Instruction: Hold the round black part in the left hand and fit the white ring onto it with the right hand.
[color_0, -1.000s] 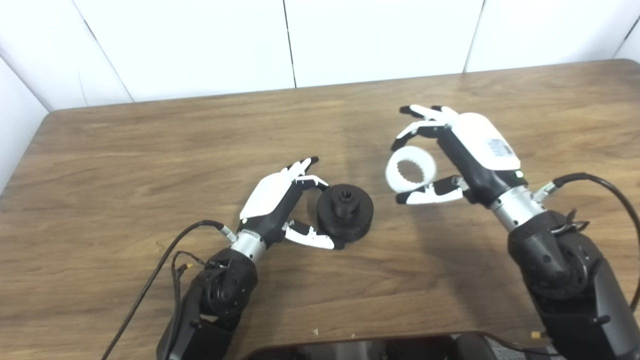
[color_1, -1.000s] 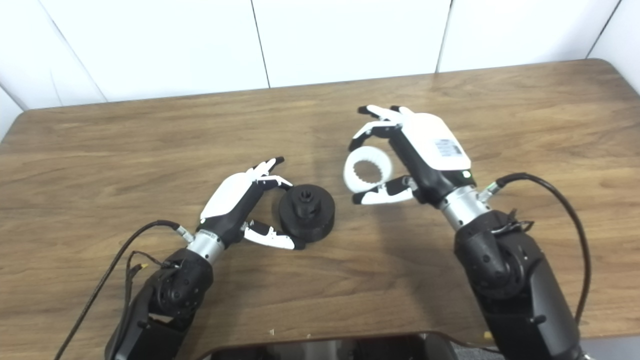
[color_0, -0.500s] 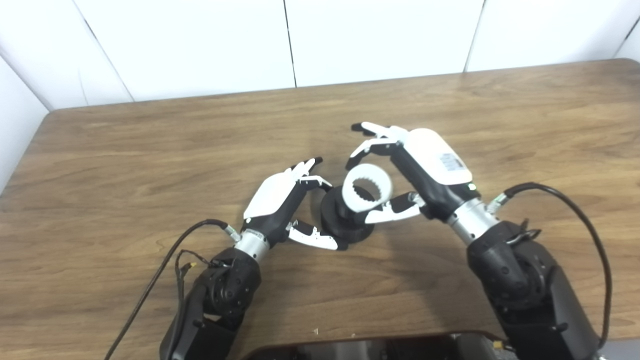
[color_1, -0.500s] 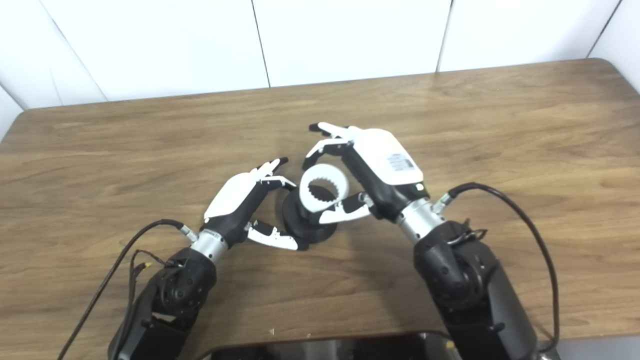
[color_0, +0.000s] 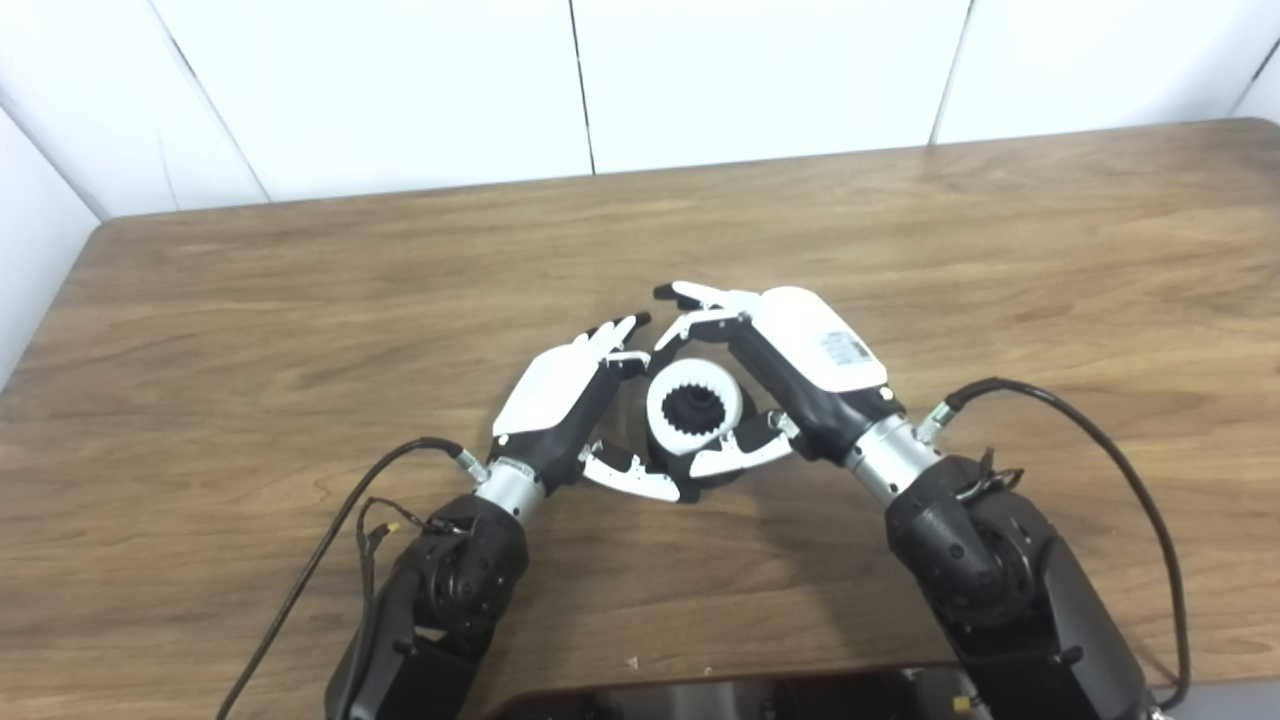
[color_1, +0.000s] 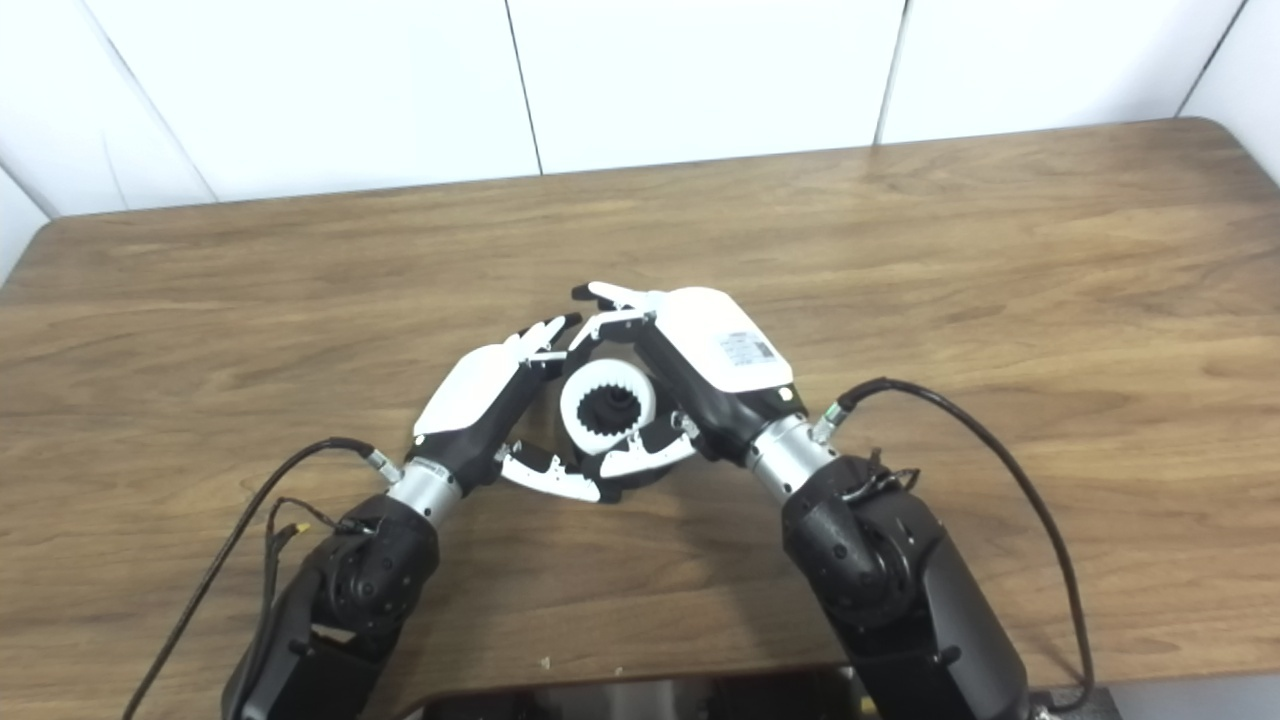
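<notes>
Table (color_0: 300, 300): wooden, white wall panels behind its far edge. Round black part (color_0: 697, 408): mid-table, nearer the front edge, gripped by the left hand (color_0: 560, 395) between fingers and thumb. White ring (color_0: 668, 405): toothed inside, sitting over the part's central hub, pinched by the right hand (color_0: 800, 365). Both hands crowd the part, hiding most of its rim. Cables (color_0: 1100, 450) trail from both wrists.

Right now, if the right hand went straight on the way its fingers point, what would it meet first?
Probably the left hand's fingertips: the right hand, shut on the white ring, points up-left and its fingers nearly reach them. Whether they already touch is unclear.
</notes>
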